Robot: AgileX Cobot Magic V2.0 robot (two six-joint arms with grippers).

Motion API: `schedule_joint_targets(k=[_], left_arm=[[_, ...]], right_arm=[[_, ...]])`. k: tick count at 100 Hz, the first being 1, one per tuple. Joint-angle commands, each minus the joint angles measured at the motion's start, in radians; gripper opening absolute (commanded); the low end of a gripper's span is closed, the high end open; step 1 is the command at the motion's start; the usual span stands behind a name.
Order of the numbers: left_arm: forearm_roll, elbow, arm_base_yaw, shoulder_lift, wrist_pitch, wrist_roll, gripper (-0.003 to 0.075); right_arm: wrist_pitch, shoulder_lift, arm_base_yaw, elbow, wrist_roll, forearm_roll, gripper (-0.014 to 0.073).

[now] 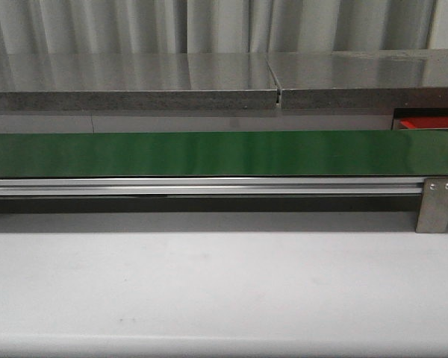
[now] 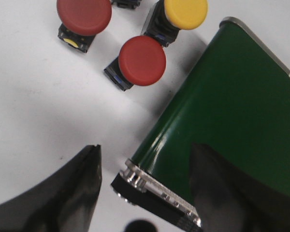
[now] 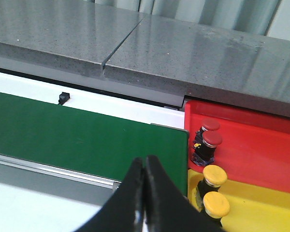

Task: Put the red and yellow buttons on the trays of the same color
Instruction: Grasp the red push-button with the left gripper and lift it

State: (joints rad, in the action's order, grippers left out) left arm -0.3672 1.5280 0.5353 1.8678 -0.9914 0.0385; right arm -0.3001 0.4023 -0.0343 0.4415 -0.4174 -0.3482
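In the left wrist view two red buttons and a yellow button lie on the white table beside the end of the green conveyor belt. My left gripper is open and empty above the belt's end, short of the buttons. In the right wrist view my right gripper is shut and empty over the belt's other end. Beside it, the red tray holds two red buttons and the yellow tray holds two yellow buttons. Neither gripper shows in the front view.
The green belt runs across the front view with its aluminium rail and an end bracket. A grey stone shelf stands behind it. A corner of the red tray shows at far right. White table lies in front.
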Motion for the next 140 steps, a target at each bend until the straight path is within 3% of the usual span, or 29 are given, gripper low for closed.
schedule_joint_targets(k=[1,25,60,80,107,121,140], left_arm=[[-0.029,0.087,0.002,0.006,-0.013,0.034,0.0409],[-0.029,0.163,-0.001,0.102,-0.024,0.062,0.0409],[-0.075,0.165,-0.002,0.125,0.085,0.06,0.0413],[-0.11,0.165,-0.005,0.16,0.085,0.058,0.0543],[-0.134,0.165,-0.029,0.199,0.136,0.063,0.0544],[-0.134,0.165,-0.033,0.205,0.163,0.077,0.0472],[-0.134,0.165,-0.033,0.211,0.162,0.077,0.0283]], right_arm=[[0.07,0.001,0.003,0.023,-0.007,0.003,-0.0067],[0.07,0.001,0.003,0.023,-0.007,0.003,-0.0067],[0.07,0.001,0.003,0.023,-0.007,0.003,-0.0067],[0.07,0.001,0.003,0.023,-0.007,0.003,-0.0067],[0.07,0.001,0.003,0.023,-0.007,0.003,-0.0067],[0.07,0.002,0.003,0.023,-0.007,0.003,-0.0067],[0.07,0.002,0.003,0.023,-0.007,0.003,-0.0067]])
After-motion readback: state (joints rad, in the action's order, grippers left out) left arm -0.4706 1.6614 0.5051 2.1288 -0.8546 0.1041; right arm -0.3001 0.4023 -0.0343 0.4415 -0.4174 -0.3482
